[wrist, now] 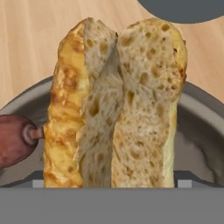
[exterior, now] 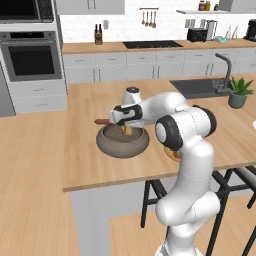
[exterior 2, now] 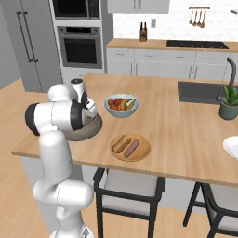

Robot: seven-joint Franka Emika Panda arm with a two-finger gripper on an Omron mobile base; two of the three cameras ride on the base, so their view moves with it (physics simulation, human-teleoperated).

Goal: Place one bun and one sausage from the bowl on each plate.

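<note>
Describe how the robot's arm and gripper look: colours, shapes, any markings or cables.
The arm is built of rounded, glossy white segments joined by dark, near-black joint rings, the largest a round cap at the elbow. The hand is a white block with a dark band, ending in the gripper with small dark finger tips. I see no loose cables and no readable markings.
</note>
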